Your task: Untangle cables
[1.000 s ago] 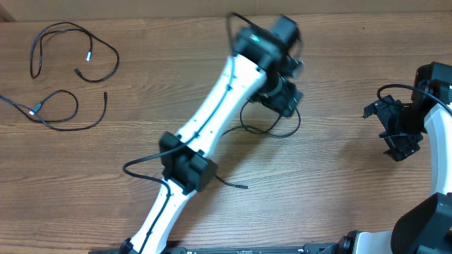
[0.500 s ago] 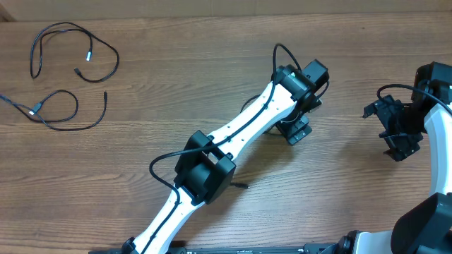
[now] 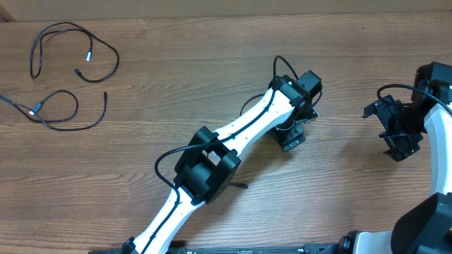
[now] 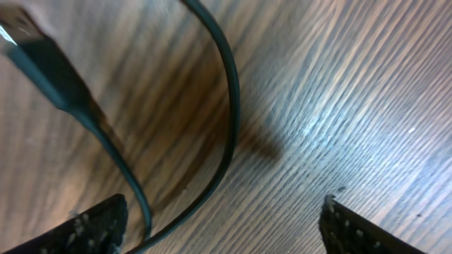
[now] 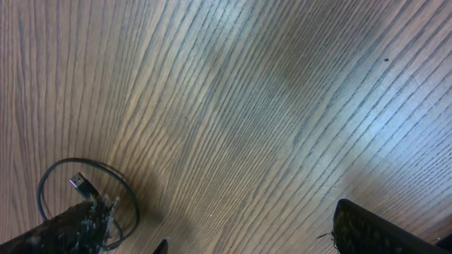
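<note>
- Cable loop (image 4: pixel 234 106) lies on the wood between the left gripper's (image 4: pixel 224 212) fingers (image 4: pixel 92 226). They stand wide apart and clamp nothing.
- One strand passes just beside a fingertip; whether it touches cannot be told.
- Its plug end (image 4: pixel 42 60) lies farther out past that same finger, blurred.
- From overhead, this gripper sits at mid-table over the loop. The arm hides most of the loop, and only an arc beside the wrist and a loose end (image 3: pixel 241 186) beside the elbow poke out.
- Right gripper (image 5: pixel 215 212) has its fingers spread just as wide and holds nothing. It is at the table's (image 3: pixel 176 85) right side, well apart from the left one.
- A small loop with a silver tip shows low in the right wrist view, partly behind one finger. How near it is cannot be told.
- Bare wood lies between the two grippers and along most of the far edge.
- An upper cable (image 3: pixel 106 53) and a lower cable (image 3: pixel 70 125) lie near each other at the far left, well apart from both grippers.
- That lower one runs off the left side of the overhead view.
</note>
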